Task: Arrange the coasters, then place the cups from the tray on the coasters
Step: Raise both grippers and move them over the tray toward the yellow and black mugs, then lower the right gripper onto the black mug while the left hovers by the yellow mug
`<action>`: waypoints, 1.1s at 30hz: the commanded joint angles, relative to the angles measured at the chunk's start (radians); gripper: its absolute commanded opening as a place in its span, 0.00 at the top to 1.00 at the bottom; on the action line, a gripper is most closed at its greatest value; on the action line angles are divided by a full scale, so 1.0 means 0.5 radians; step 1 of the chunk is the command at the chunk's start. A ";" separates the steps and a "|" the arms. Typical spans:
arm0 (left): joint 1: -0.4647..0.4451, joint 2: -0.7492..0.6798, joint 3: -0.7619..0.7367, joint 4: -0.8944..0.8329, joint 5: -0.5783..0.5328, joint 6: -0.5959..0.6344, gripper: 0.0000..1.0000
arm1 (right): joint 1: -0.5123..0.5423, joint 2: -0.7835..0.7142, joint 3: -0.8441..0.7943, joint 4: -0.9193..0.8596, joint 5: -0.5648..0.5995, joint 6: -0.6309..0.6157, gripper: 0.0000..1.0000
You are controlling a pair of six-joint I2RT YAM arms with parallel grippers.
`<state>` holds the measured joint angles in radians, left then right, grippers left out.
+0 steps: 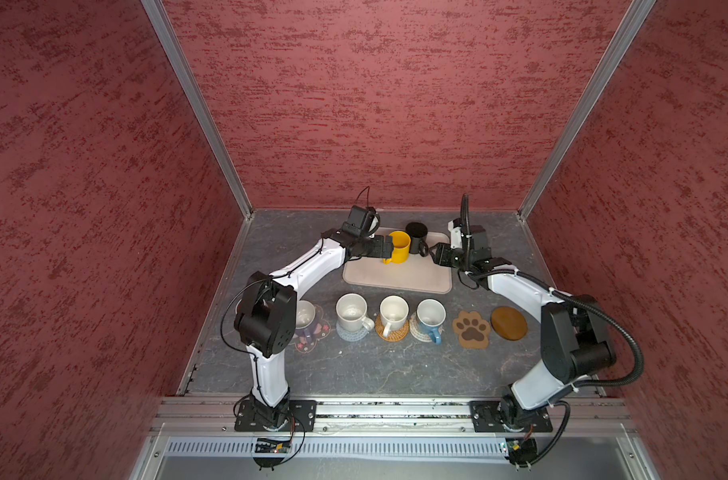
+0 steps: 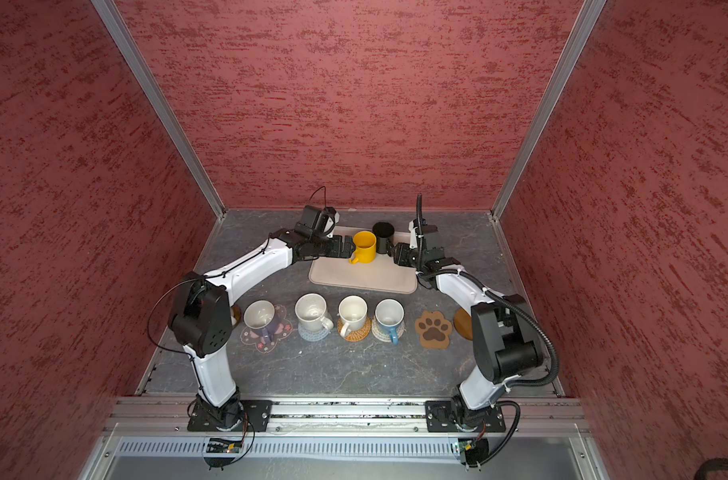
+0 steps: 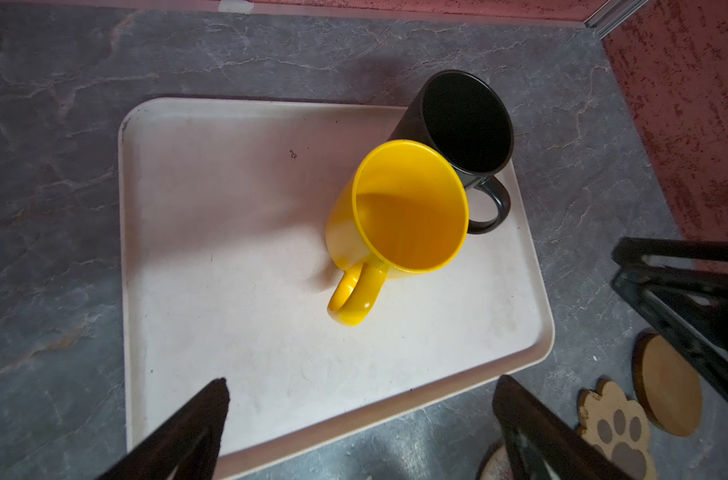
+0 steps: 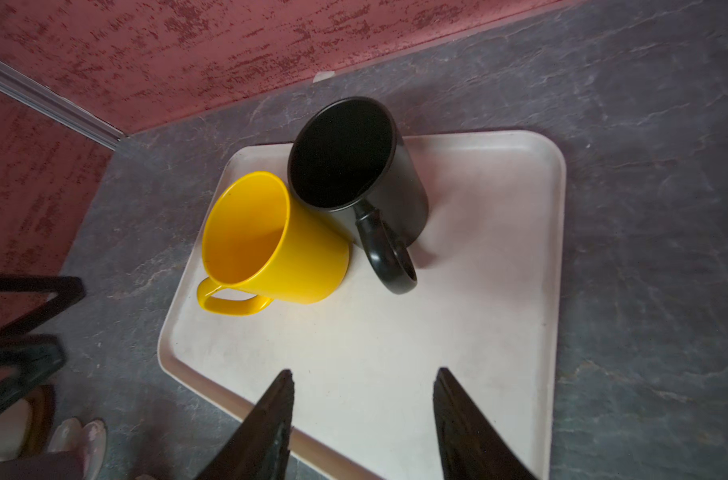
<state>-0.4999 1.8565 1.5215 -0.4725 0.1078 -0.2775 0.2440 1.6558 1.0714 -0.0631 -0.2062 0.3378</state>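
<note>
On the beige tray (image 1: 395, 279) (image 3: 229, 249) (image 4: 478, 249) stand a yellow cup (image 1: 399, 247) (image 3: 395, 208) (image 4: 271, 245) and a black cup (image 1: 416, 237) (image 3: 466, 124) (image 4: 354, 166), touching. My left gripper (image 1: 389, 249) (image 3: 362, 382) is open just left of the yellow cup, holding nothing. To the right of the black cup, my right gripper (image 1: 435, 251) (image 4: 364, 372) is open and empty over the tray's edge. The paw coaster (image 1: 471, 329) and a wooden disc coaster (image 1: 508, 323) lie bare.
In front of the tray is a row of cups on coasters: a light purple cup (image 1: 305, 313) on the pink flower, a cream cup (image 1: 352, 311) on grey-blue, a white cup (image 1: 393, 311) on orange-tan, a light blue cup (image 1: 431, 313) on beige. Red walls enclose the table.
</note>
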 commanded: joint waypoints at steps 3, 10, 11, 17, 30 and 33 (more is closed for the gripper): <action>0.011 -0.181 -0.172 0.067 0.024 -0.113 0.00 | -0.004 0.189 0.236 -0.195 0.041 -0.171 0.45; 0.004 -0.395 -0.246 -0.097 0.036 -0.122 0.00 | 0.021 0.418 0.475 -0.331 0.089 -0.260 0.45; 0.000 -0.436 -0.267 -0.101 0.044 -0.128 0.00 | 0.025 0.453 0.517 -0.355 0.115 -0.283 0.45; -0.025 -0.633 -0.330 -0.228 0.058 -0.113 0.00 | 0.045 0.647 0.736 -0.491 0.181 -0.352 0.46; 0.036 -0.990 -0.513 -0.454 -0.042 0.045 0.00 | 0.116 0.960 1.127 -0.729 0.246 -0.500 0.55; 0.048 -1.024 -0.538 -0.444 -0.041 0.051 0.00 | 0.126 1.026 1.219 -0.786 0.268 -0.516 0.57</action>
<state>-0.4850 1.3693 1.2625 -0.6861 0.0990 -0.2779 0.2996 2.1410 1.6341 -0.4118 -0.1074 0.1196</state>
